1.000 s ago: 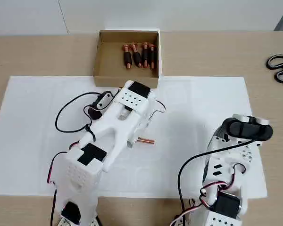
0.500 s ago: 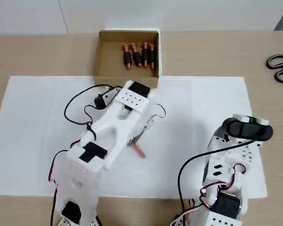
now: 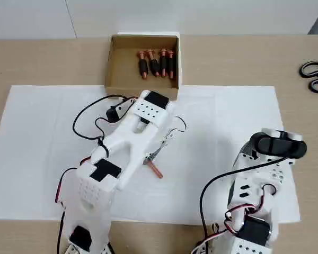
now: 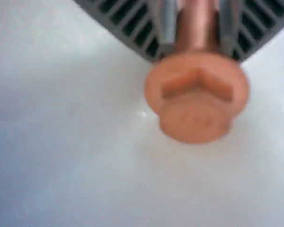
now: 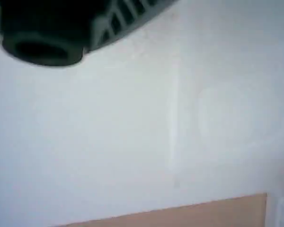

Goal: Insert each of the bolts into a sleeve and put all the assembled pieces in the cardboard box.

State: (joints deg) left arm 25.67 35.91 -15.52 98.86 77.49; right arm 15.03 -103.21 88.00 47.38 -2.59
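Observation:
My left gripper point(image 3: 152, 157) is shut on a copper bolt point(image 3: 156, 170), held low over the white sheet at mid-table. In the left wrist view the bolt's hex head point(image 4: 197, 97) juts toward the camera between the grey fingers point(image 4: 166, 22). The right arm point(image 3: 265, 159) stands folded at the front right. Its wrist view has a black sleeve point(image 5: 40, 45) gripped in my right gripper point(image 5: 71, 23), just above the sheet. The cardboard box point(image 3: 110, 63) sits at the back with several assembled pieces point(image 3: 157, 62) lying side by side inside.
A white paper sheet point(image 3: 228, 116) covers most of the wooden table point(image 3: 42, 58). Scissors point(image 3: 315, 74) lie at the far right edge. The left arm's black cable point(image 3: 87, 124) loops over the sheet beside the arm.
The left wrist has turned, swinging the bolt from lying level and pointing right to slanting toward the table's front. The right arm has not moved.

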